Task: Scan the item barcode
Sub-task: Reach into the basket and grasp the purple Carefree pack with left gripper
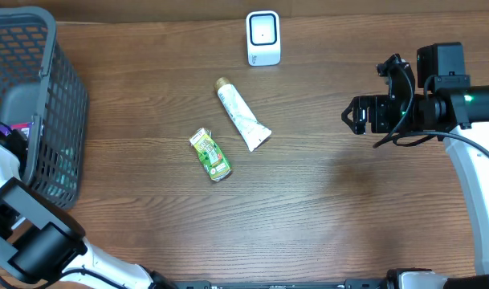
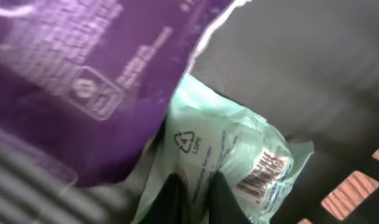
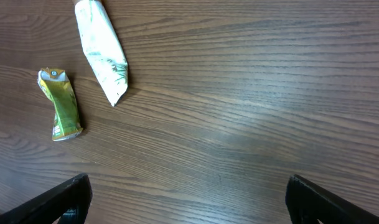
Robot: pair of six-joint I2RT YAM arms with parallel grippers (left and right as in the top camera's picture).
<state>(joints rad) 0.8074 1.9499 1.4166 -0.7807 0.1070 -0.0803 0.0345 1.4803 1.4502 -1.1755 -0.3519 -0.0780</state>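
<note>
Inside the one grey basket [image 1: 63,120] at the left edge of the desk [image 1: 324,209], the left gripper [image 2: 195,190] pinches a mint-green packet [image 2: 220,143]. The packet's barcode [image 2: 262,171] faces up, and one purple packet [image 2: 83,81] overlaps it. Near the right edge, the right gripper [image 1: 358,115] hangs with its fingers spread wide over open wood. One white tube [image 1: 242,116] and one green pouch [image 1: 209,154] lie just apart near the middle. One white scanner [image 1: 263,38] stands by the far edge.
</note>
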